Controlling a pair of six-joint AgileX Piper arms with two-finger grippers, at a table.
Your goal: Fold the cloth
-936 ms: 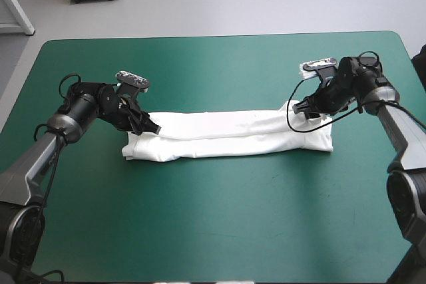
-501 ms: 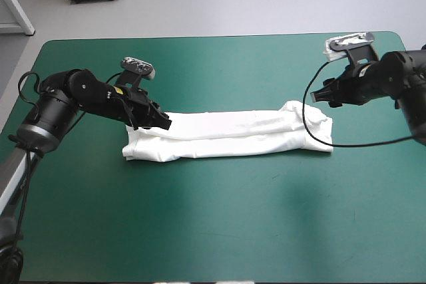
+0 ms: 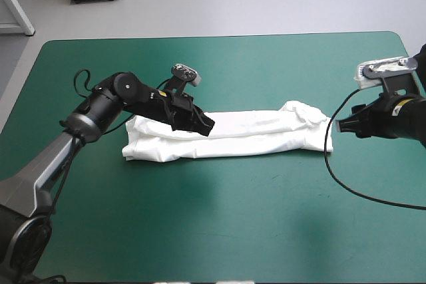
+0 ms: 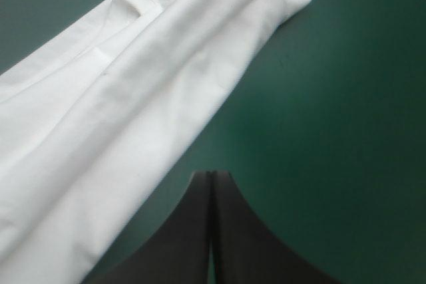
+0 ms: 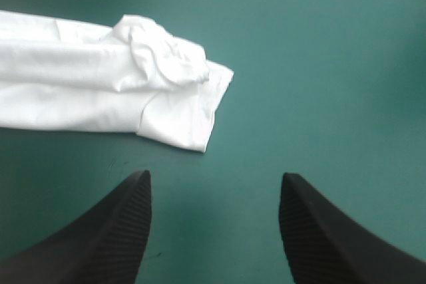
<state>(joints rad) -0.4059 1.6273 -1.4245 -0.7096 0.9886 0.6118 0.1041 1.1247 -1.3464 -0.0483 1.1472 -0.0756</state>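
The white T-shirt (image 3: 253, 134) lies as a long folded strip across the middle of the teal-green table, its right end slightly bunched. My left gripper (image 3: 205, 125) hovers over the strip's left half, pointing right, with its fingers shut and nothing between them. In the left wrist view the shut gripper (image 4: 212, 176) is beside the T-shirt (image 4: 133, 98), whose far end shows ahead. My right gripper (image 3: 338, 126) stands open just off the strip's right end, not touching it. The right wrist view shows the open gripper (image 5: 214, 187) with the T-shirt's (image 5: 86, 78) bunched end ahead of it.
The teal-green cover (image 3: 213, 217) shows on all sides of the strip, widest toward the table's front edge. The right arm is close to the table's right edge (image 3: 416, 64).
My left gripper has moved right along the strip from its left end. My right gripper has let go of the right end and drawn back toward the table's right edge.
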